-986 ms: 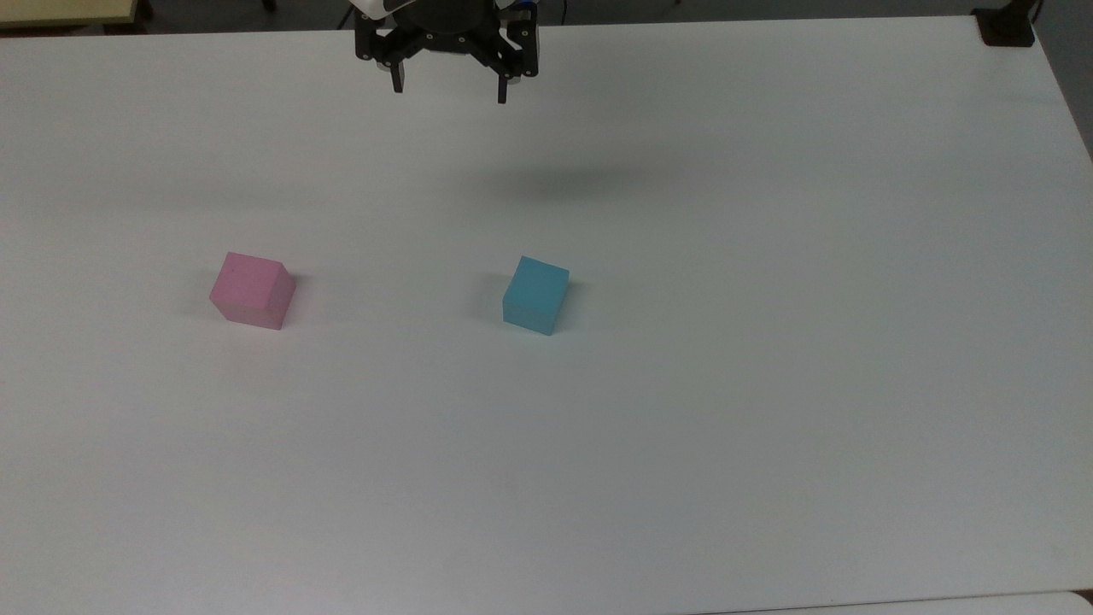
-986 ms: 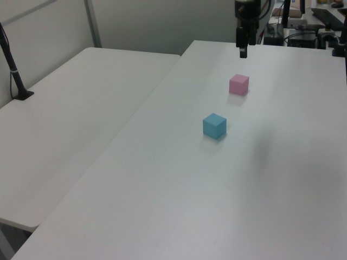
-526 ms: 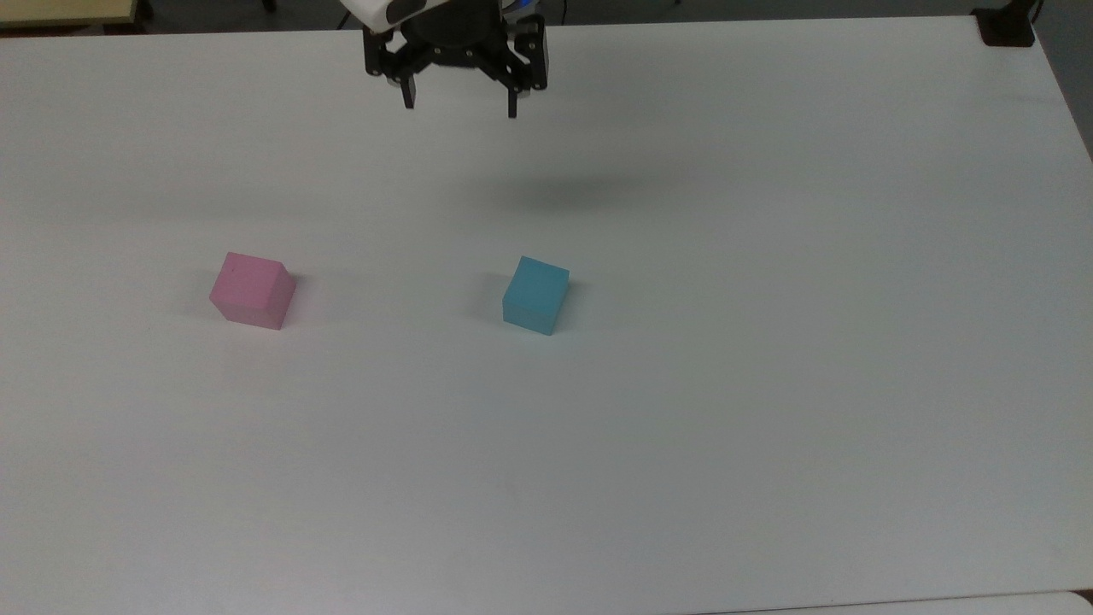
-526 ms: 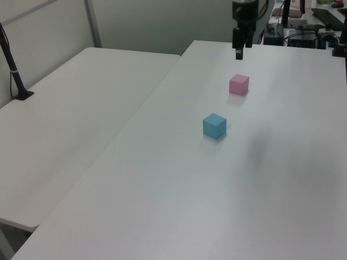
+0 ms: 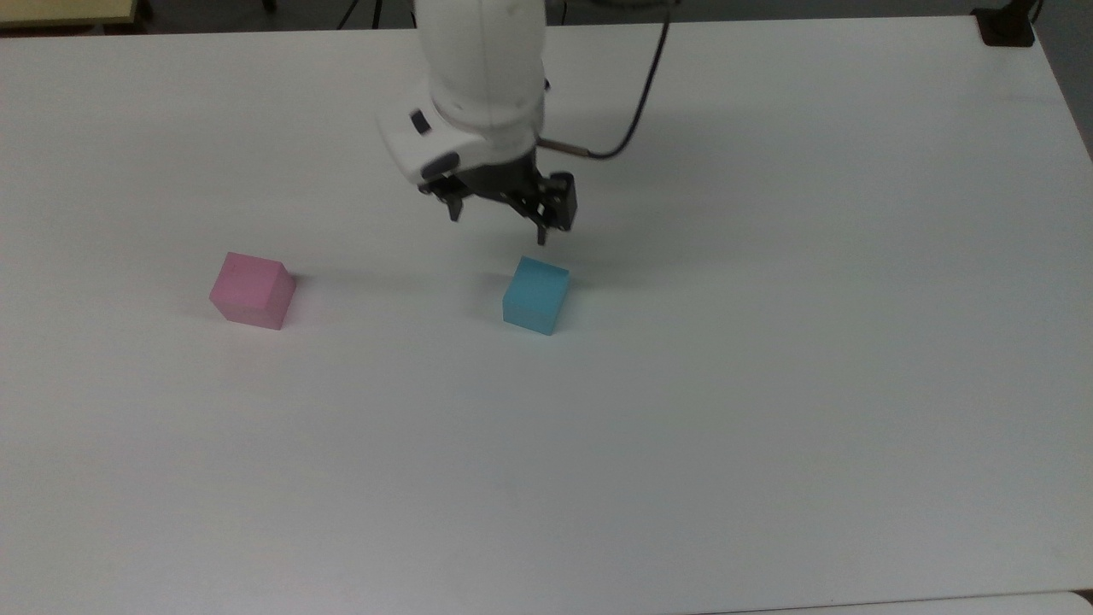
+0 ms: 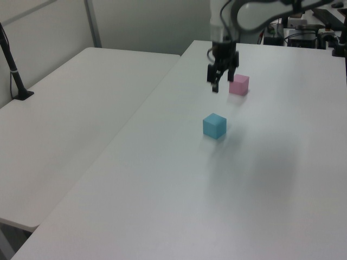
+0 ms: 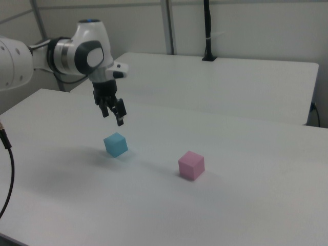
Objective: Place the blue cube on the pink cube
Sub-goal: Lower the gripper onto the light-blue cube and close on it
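Counter [image 5: 768,384], white and wide, carries both cubes, and we read it from the top view's left to its right. First we meet the pink cube [image 5: 253,289], resting flat on the surface with nothing on top of it and nothing touching it. Well apart from it, toward the top view's right, sits the blue cube [image 5: 536,295], also flat on the counter and turned slightly so one corner faces the camera. We see no containers here; each cube simply stands on the bare surface.

Above the blue cube, and a little toward the far edge in the top view, we find the gripper [image 5: 497,229] hanging from the white arm [image 5: 482,77]. Its two dark fingers [image 5: 541,234] are spread wide apart and hold nothing; they point down at the counter and stay clear of the blue cube. A black cable [image 5: 636,111] loops from the arm's wrist toward the top view's upper right.

In the left view, the gripper [image 6: 218,86] hangs just beside the pink cube [image 6: 238,84] on the left view's left, with the blue cube [image 6: 214,125] nearer the camera. In the right view, the gripper [image 7: 114,117] hovers above the blue cube [image 7: 116,144], and the pink cube [image 7: 191,164] lies farther to the right view's right. A second white table [image 7: 230,77] stands behind.
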Controlling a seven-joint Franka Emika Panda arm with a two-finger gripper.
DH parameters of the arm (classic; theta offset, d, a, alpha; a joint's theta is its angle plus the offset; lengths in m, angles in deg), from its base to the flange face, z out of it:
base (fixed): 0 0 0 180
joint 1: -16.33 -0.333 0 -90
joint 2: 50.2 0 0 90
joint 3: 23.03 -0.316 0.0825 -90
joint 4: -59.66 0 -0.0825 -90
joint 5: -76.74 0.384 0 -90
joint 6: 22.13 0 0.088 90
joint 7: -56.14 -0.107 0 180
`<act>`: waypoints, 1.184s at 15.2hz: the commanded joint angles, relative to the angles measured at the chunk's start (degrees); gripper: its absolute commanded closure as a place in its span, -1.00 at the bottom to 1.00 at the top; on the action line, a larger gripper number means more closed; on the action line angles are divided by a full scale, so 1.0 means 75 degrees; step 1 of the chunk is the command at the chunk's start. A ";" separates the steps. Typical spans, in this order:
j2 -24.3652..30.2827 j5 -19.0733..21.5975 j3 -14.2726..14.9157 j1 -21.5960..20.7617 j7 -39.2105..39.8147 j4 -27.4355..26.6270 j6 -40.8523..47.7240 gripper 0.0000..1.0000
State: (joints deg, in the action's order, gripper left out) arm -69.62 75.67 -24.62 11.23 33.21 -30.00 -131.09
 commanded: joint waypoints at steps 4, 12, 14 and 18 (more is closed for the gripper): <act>-0.0795 -0.0477 0.0071 -0.0656 -0.1229 -0.0443 -0.1105 -1.00; -0.1100 -0.1006 0.0071 -0.0621 -0.1278 -0.0431 -0.1164 -0.85; -0.1206 -0.1006 0.0071 -0.0668 -0.1289 -0.0443 -0.1374 -0.35; -0.1079 -0.0983 0.0140 -0.0563 -0.0602 -0.0349 -0.1329 0.36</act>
State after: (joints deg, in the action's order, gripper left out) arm -78.81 68.94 -24.46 6.87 24.61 -32.37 -140.12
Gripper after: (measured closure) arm 0.423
